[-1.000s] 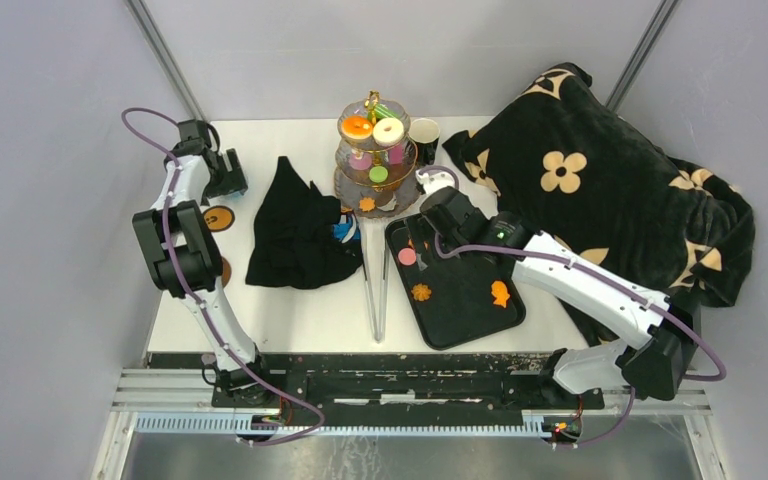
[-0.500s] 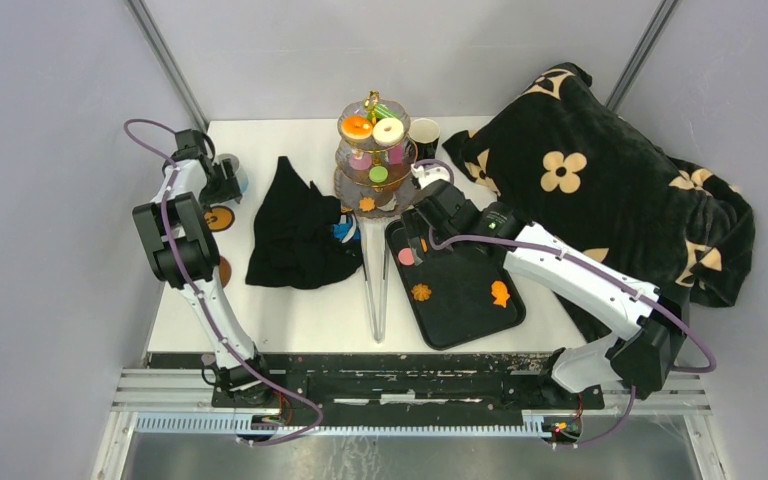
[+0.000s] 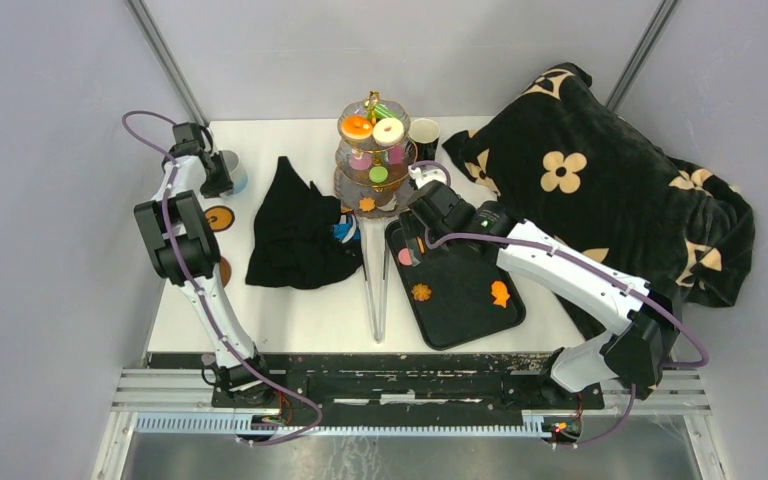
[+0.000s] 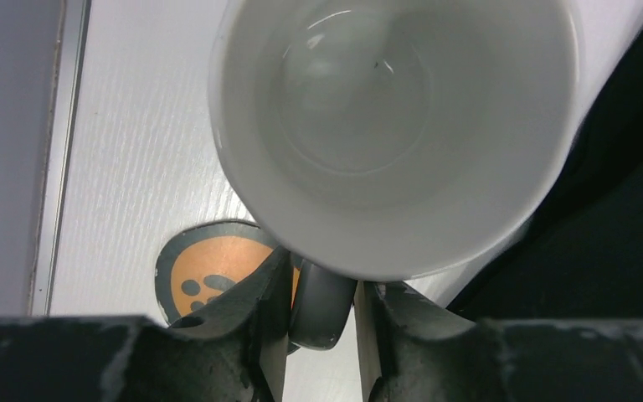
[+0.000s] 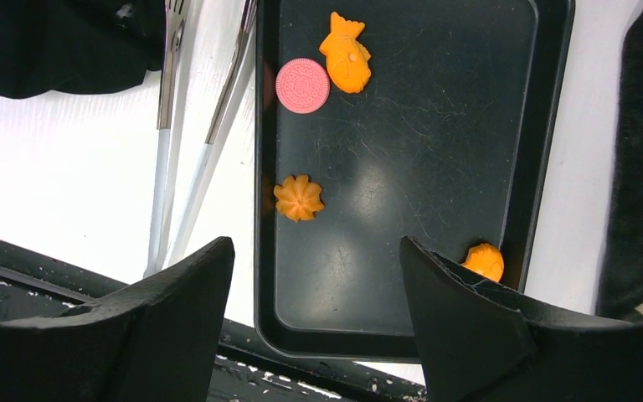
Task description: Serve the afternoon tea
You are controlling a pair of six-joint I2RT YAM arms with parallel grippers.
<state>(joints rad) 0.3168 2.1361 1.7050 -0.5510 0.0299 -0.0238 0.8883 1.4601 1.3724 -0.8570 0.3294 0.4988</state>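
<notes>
Treats lie in the black rectangular plastic tray (image 5: 419,151): a pink embossed disc (image 5: 302,86), an orange fish-shaped cookie (image 5: 347,63), an orange flower-shaped cookie (image 5: 298,198) and another orange piece (image 5: 483,260) (half hidden by a finger). The right jaws hang wide above the tray, holding nothing. Just behind the tray, a three-tier stand (image 3: 388,203) carries an orange ring donut (image 3: 357,127) and a white ring donut (image 3: 389,131). Far left of the tray, the left jaws pinch the handle of a glossy white ceramic mug (image 4: 393,126).

left arm (image 3: 174,240) elbow up, wrist out at far left, left gripper (image 4: 322,289) pinched on handle of white mug (image 4: 385,126), right arm (image 3: 560,270) stretched diagonally forward-left, right gripper (image 5: 316,247) facing down, jaws wide apart
</notes>
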